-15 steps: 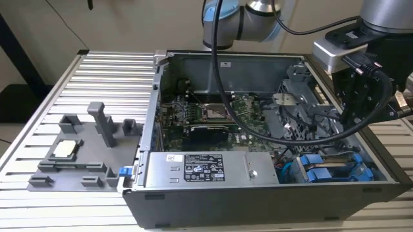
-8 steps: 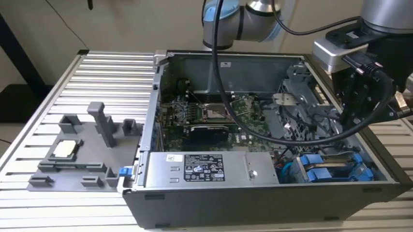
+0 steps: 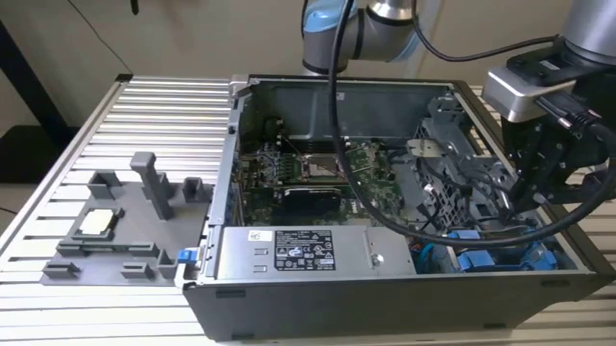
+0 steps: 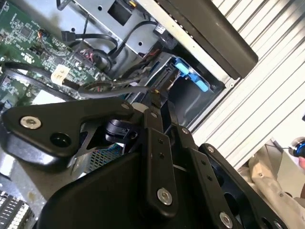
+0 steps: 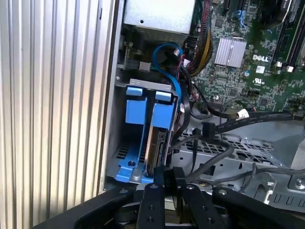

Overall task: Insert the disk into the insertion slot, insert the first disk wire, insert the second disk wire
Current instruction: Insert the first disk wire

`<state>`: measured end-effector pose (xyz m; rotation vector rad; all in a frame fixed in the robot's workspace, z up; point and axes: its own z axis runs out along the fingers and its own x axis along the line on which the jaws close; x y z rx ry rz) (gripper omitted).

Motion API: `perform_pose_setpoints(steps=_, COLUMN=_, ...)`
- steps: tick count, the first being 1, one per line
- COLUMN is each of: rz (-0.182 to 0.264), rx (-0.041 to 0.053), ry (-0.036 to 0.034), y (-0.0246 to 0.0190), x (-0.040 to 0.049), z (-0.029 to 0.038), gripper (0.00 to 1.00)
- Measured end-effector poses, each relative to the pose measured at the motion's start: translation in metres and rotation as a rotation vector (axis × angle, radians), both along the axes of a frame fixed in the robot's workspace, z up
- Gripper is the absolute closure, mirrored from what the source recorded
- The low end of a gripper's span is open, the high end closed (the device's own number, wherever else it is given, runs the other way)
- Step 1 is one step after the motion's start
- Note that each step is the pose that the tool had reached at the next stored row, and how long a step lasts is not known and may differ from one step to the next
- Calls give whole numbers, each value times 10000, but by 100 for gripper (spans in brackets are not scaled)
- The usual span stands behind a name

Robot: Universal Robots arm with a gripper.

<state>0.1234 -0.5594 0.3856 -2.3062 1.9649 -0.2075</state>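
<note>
Touching the end of the disk (image 5: pixel 155 140) (in the insertion slot (image 5: pixel 143 84)): gripper (image 5: pixel 167 172), closed on it.

An open computer case (image 3: pixel 385 306) is lying on a ribbed aluminium table (image 3: pixel 154 108), exposing its green motherboard (image 3: pixel 322 173) and power supply (image 3: pixel 288 252), while a grey fixture (image 3: pixel 106 249) (holding a small pale part (image 3: pixel 99 221)) is sitting to the exterior view's left.

Robotics lab, slotted aluminium bench (image 3: pixel 164 101), opened computer case (image 3: pixel 385 306)
</note>
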Motion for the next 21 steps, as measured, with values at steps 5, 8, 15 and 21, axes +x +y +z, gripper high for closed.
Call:
perform_pose_setpoints(steps=5, rz=0, rx=-1, ry=184, y=-104, x=76, z=-33, gripper=81)
perform_pose_setpoints(steps=8, rz=0, rx=-1, ry=315, y=-154, x=127, z=-54, gripper=81)
perform_pose_setpoints(steps=15, rz=-2, rx=0, ry=466, y=-176, x=182, z=-67, gripper=81)
perform_pose_setpoints(steps=21, rz=-109, rx=622, ry=466, y=-176, x=183, z=-81, gripper=81)
